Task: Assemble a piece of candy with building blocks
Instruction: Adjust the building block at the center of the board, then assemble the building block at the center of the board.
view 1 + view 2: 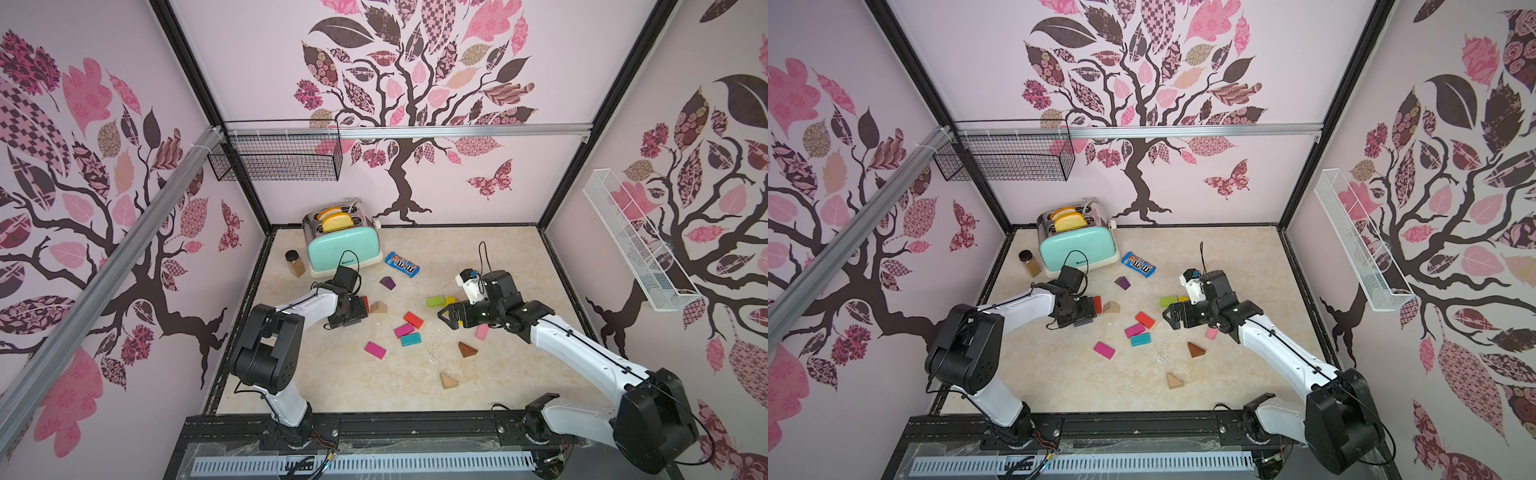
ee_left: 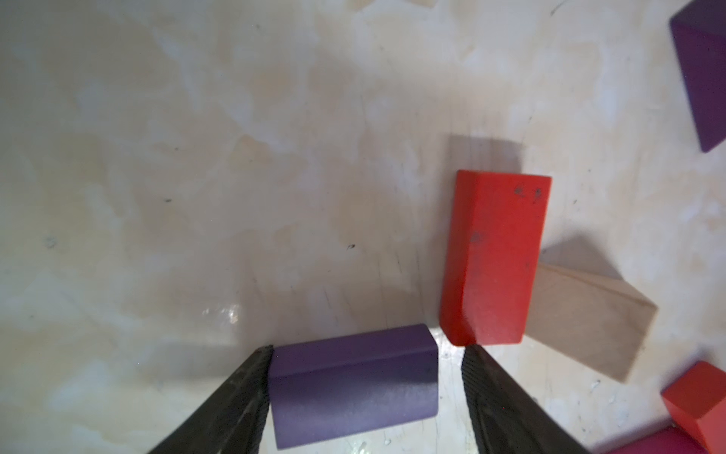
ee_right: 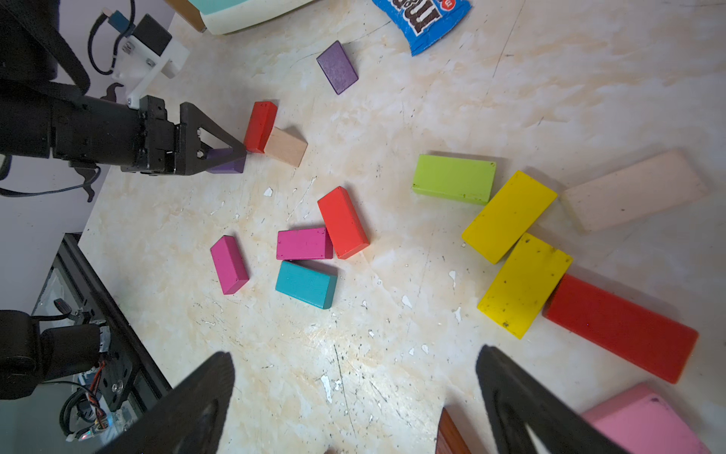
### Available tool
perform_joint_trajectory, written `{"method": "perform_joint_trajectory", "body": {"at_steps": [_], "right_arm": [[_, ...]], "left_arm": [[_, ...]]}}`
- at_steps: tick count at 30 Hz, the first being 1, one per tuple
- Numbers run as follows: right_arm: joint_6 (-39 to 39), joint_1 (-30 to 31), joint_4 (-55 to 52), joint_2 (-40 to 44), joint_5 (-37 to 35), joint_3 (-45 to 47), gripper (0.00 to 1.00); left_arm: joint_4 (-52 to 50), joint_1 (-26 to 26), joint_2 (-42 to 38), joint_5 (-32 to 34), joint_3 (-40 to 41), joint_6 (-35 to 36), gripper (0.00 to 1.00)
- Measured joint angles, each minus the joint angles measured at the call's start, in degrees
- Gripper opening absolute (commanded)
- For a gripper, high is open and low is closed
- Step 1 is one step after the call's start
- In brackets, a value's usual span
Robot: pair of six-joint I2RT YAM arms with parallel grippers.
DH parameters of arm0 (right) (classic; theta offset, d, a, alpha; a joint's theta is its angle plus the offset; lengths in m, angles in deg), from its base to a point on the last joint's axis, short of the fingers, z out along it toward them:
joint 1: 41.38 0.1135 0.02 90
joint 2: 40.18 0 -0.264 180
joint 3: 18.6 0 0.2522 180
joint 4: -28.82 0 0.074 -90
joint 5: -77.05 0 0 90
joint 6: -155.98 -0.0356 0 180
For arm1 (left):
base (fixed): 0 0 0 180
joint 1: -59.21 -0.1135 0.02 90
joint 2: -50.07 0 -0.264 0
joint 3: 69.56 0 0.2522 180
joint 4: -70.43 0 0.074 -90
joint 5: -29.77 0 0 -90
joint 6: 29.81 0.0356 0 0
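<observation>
Purple-painted wood sits between the jaws of the left gripper [image 2: 368,351]: one purple block [image 2: 353,385] lies flat on the marbled tabletop [image 2: 196,177], at 9 o'clock from the table's middle. One finger [image 2: 251,381] is pressed to the block's end and the other is seen clear of it, so the claw is not clenched.

At 1 o'clock from it, an on-edge red block [image 3: 259,125] is set against a tan block [image 3: 286,146]. A second purple piece [image 1: 387,282] lies at 11 o'clock, near one M&M's packet [image 1: 402,264].

Three reds are counted in all, the others being a middle red block [image 3: 342,222] and a long red block [image 3: 620,326]. Two magentas are seen, a central magenta block [image 3: 303,243] and a lone magenta block [image 3: 229,264]. There are two yellows, a yellow block [image 3: 508,216] and a speckled yellow block [image 3: 524,285].

One each is counted of:
- teal block [image 3: 306,283]
- green block [image 3: 453,179]
- pale long block [image 3: 634,188]
- pink block [image 3: 644,424]
- brown triangle [image 1: 467,350]
- tan triangle [image 1: 449,380]

The right gripper [image 3: 353,353] is held spread wide and empty at 3 o'clock.
</observation>
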Motion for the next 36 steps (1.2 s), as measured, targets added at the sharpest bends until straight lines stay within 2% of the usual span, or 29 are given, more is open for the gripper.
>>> {"method": "perform_joint_trajectory", "body": {"at_steps": [8, 14, 19, 27, 31, 36], "right_arm": [[0.44, 0.0, 0.13, -0.09, -0.39, 0.0, 0.99], [1.77, 0.0, -0.24, -1.2, -0.7, -0.13, 0.99], [2.82, 0.0, -1.01, -1.44, -0.66, -0.13, 0.99], [3.56, 0.0, -1.03, -0.09, -0.63, -0.13, 0.99], [3.87, 0.0, -0.98, 0.13, -0.63, -0.13, 0.99], [3.91, 0.0, -1.01, 0.13, -0.63, -0.13, 0.99]], "left_arm": [[-3.98, 0.11, 0.24, -0.39, -2.34, 6.4, 0.8], [-10.29, 0.11, 5.81, 2.01, -17.27, 13.0, 0.83], [-12.61, 0.11, 13.25, 2.38, -25.77, 17.4, 0.76], [-15.82, 0.11, 20.37, 3.37, -30.14, 18.84, 0.69], [-16.83, 0.11, 20.81, 5.62, -30.32, 18.91, 0.63], [-16.48, -0.24, 20.06, 8.79, -28.39, 17.53, 0.6]]}}
